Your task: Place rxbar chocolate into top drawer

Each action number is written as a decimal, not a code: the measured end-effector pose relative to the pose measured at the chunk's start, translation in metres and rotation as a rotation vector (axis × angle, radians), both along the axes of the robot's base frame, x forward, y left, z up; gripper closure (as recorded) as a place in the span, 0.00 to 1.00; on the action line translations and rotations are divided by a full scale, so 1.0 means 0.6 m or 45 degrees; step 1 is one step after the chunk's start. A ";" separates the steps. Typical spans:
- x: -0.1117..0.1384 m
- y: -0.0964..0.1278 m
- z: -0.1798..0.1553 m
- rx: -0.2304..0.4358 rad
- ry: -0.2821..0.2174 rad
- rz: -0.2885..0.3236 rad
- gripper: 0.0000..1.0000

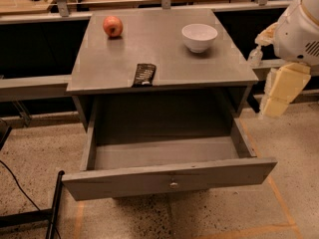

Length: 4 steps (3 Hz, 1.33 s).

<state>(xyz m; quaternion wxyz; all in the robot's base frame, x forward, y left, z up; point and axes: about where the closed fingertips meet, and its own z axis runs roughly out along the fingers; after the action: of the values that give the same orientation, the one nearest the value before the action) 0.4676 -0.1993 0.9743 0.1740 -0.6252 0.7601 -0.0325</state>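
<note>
The rxbar chocolate (pixel 143 74), a flat black bar with white lettering, lies on the grey cabinet top (pixel 164 54) near its front edge, left of centre. The top drawer (pixel 169 178) is pulled fully open below it, and its inside looks bare. A small round knob (pixel 173 185) sits at the centre of its front panel. My gripper (pixel 274 106) hangs from the white arm (pixel 299 29) to the right of the cabinet, outside it, above the level of its top. It is well apart from the bar and holds nothing that I can see.
A red apple (pixel 113 26) sits at the back left of the cabinet top and a white bowl (pixel 199 36) at the back right. A long bench runs behind the cabinet. A black bar (pixel 55 203) and a cable lie on the floor at the lower left.
</note>
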 end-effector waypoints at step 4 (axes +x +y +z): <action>0.369 0.288 -0.129 0.077 0.122 0.294 0.00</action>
<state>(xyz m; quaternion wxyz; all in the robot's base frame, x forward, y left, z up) 0.6888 -0.0267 0.8969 0.1590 -0.7038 0.6912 0.0406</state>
